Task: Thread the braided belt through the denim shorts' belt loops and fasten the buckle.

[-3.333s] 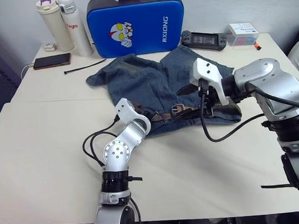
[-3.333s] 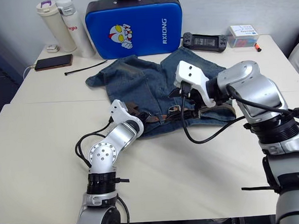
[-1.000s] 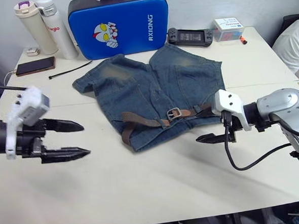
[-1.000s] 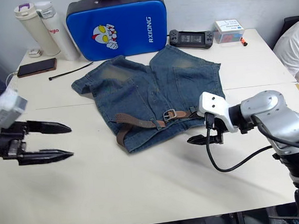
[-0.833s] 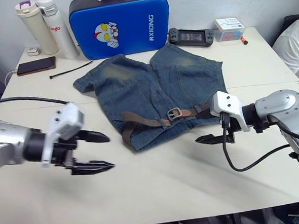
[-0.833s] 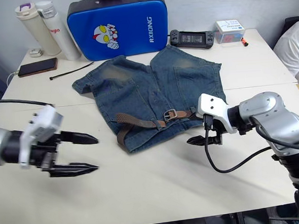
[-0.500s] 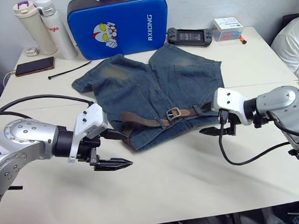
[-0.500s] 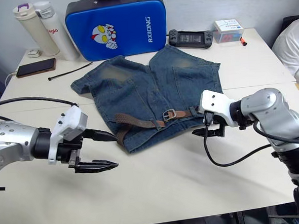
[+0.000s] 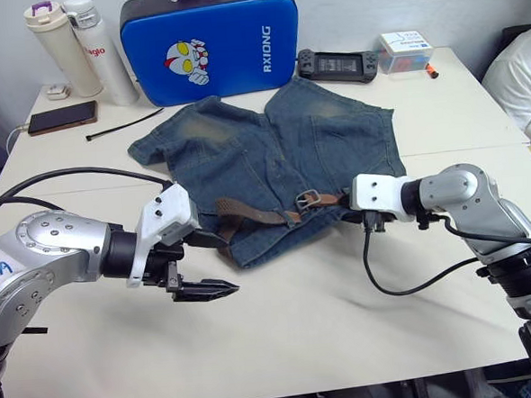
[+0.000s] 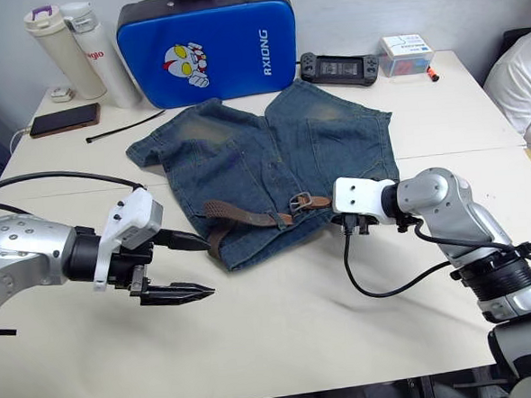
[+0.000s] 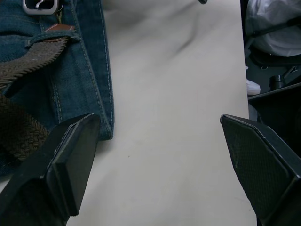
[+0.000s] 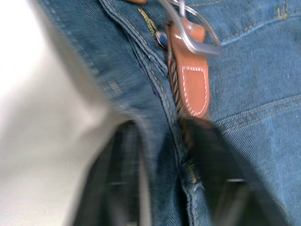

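Cream tabletop [image 9: 283,342] fills the left eye view, with the denim shorts [image 9: 272,162] spread at its centre, waistband nearest the robot. Along that waistband lies the braided belt [image 9: 257,216], its long axis running nine to three o'clock, the buckle [image 9: 309,197] toward three. The left gripper [image 9: 200,264] hovers spread wide and empty, at eight o'clock from the belt's loose end. In the right eye view, the right gripper [image 10: 341,223] sits at the waistband, just at four o'clock from the buckle, so it looks the nearer arm. Its wrist view shows both fingers [image 12: 214,155] straddling the denim edge below the buckle, apart, not closed on anything. The left wrist view shows spread fingers over bare table beside the belt.
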You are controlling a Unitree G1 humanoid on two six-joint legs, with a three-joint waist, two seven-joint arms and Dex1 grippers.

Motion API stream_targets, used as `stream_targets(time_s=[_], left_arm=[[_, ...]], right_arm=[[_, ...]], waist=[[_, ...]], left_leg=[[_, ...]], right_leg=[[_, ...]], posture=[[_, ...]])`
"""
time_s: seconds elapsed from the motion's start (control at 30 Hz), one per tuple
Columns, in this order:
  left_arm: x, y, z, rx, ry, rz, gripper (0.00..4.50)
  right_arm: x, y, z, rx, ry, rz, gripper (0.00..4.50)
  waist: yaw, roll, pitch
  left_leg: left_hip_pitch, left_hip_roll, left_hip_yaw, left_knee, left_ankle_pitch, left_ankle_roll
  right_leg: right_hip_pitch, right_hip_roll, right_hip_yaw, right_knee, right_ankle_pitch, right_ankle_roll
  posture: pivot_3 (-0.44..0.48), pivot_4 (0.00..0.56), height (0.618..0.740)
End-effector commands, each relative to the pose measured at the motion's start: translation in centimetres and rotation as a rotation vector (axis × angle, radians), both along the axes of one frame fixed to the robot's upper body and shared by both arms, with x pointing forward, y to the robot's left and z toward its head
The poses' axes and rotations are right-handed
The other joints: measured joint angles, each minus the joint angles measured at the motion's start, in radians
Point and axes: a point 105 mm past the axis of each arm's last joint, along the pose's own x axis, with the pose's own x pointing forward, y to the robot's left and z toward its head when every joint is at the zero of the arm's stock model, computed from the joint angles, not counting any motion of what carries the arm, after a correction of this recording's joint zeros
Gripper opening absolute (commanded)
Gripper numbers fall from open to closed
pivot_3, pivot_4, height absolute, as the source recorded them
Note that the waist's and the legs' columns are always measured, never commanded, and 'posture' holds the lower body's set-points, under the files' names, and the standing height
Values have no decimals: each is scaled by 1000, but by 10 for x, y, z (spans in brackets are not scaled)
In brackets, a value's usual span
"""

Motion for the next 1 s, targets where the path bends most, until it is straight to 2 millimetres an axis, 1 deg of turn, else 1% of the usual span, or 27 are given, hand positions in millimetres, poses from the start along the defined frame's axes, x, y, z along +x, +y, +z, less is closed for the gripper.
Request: stream_targets(time_s=[0.03, 0.3, 0.4, 0.53, 0.67, 0.73, 0.83, 0.93, 0.97, 1.0], left_arm=[[3, 8, 12, 12, -59, 22, 4500], [7, 33, 10, 93, -52, 62, 4500], [8, 37, 12, 105, -55, 64, 4500], [6, 41, 15, 121, -51, 55, 4500], [4, 45, 16, 148, -42, 49, 4500], [4, 47, 16, 159, -41, 46, 4500], [5, 49, 14, 170, -41, 48, 4500], [3, 49, 12, 166, -25, 51, 4500], [4, 50, 12, 164, -19, 57, 4500], [4, 50, 12, 163, -17, 62, 4500]], right_arm=[[-9, 13, 4, 1, -18, 70, 48], [-45, 50, 3, 43, 40, 248, 48], [-51, 59, 1, 49, 46, 263, 48], [-51, 69, -4, 68, 53, 248, 48], [-59, 81, -9, 94, 101, 234, 48], [-61, 84, -10, 104, 116, 222, 48], [-58, 79, -11, 105, 125, 171, 48], [-58, 73, -3, 131, 151, 147, 1165], [-60, 72, 1, 142, 170, 153, 1735], [-62, 70, 6, 151, 182, 158, 2183]], waist=[[-3, 0, 0], [-18, 0, 0], [-18, 0, 0], [-18, 0, 0], [-18, 0, 0], [-19, 0, 0], [-19, 0, 0], [-18, 0, 0], [-17, 0, 0], [-16, 0, 0]], left_leg=[[0, 0, 0, 0, 0, 0], [0, 1, -1, -1, 0, 0], [0, 1, -1, -1, 0, 0], [0, 1, -1, -1, 0, 0], [0, 1, -2, -1, 0, 0], [0, 1, -2, -1, 0, 0], [0, 1, -2, -1, 0, 0], [0, 1, -2, -1, 0, 0], [0, 0, -2, -1, 0, 0], [0, 0, -2, 0, 0, 0]], right_leg=[[0, 0, 0, 0, 0, 0], [-1, 0, -1, 2, 0, 0], [-1, 0, -1, 1, 0, 0], [-1, 0, -1, 2, 0, 0], [-1, 0, -1, 2, 0, 0], [-1, 0, -1, 2, 0, 0], [-1, 0, -1, 3, 0, 0], [-1, 0, -1, 2, 0, 0], [-1, 0, -1, 2, 0, 0], [-1, 0, -1, 2, 0, 0]], posture=[[0, 150, 664], [0, 150, 664], [0, 150, 664], [0, 150, 664], [0, 150, 664], [0, 150, 664], [0, 150, 664], [0, 150, 664], [0, 150, 664], [0, 150, 664]])
